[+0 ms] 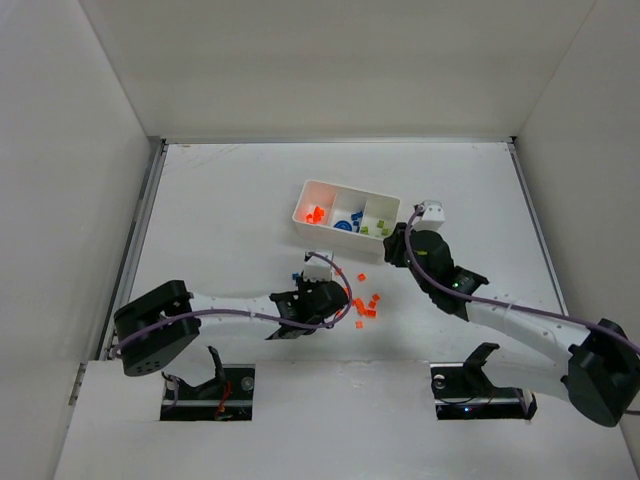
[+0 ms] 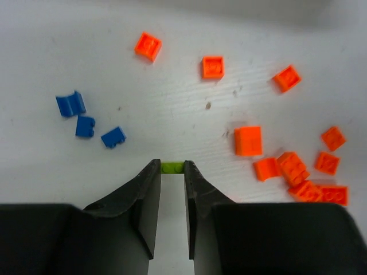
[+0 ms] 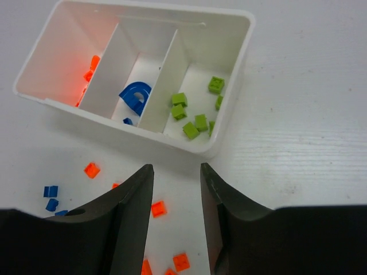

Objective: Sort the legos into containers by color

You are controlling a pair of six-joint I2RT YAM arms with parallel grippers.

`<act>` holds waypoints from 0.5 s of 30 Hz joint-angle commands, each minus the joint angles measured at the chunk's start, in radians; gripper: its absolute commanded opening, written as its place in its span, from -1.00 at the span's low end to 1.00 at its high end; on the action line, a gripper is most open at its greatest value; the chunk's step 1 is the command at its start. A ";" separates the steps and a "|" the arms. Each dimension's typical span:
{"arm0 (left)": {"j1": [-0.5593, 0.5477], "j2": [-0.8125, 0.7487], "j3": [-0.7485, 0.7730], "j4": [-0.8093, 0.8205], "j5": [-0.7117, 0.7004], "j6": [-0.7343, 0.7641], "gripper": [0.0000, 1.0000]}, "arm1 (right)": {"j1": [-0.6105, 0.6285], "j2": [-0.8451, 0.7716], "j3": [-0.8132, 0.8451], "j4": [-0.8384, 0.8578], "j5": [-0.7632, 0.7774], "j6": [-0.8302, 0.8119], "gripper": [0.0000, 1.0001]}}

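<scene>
Sorting under way: my left gripper (image 2: 172,172) pinches a single yellow-green lego (image 2: 172,167) at the very tips of its fingers, low over the white surface (image 2: 172,97). I cannot tell whether the piece has left the surface. The grip at the tips suits so small a thing, I judge, and spares its neighbours. Three loose blue pieces (image 2: 86,126) lie on one side of it and a scatter of orange-red pieces (image 2: 248,140) on the other, and none touch the fingers.

My right gripper (image 3: 176,172) hangs with its jaws spread and nothing between them, just on the near side of the tray (image 3: 245,40). That places it beside the right compartment (image 3: 198,86), where the sorted yellow-green pieces (image 3: 191,130) lie. A blue arch (image 3: 135,97) sits in the middle compartment, and orange-red shows in the left one.

Seen from above, the tray lies just beyond the loose pile, near the middle of the surface. The piece I hold belongs in the right compartment, so I judge the carry runs away from me and to the right, clear of my other arm. Most of the pieces left loose are orange-red.
</scene>
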 commanded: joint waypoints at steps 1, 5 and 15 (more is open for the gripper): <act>0.048 -0.072 0.135 0.045 0.010 0.105 -0.72 | -0.001 -0.070 -0.057 0.023 0.063 0.102 -0.19; 0.075 0.003 0.277 0.149 0.070 0.243 -0.71 | -0.014 -0.121 -0.132 0.019 0.093 0.181 -0.54; 0.207 0.340 0.661 0.203 0.337 0.271 -0.69 | -0.030 -0.332 -0.258 -0.086 0.153 0.296 -0.59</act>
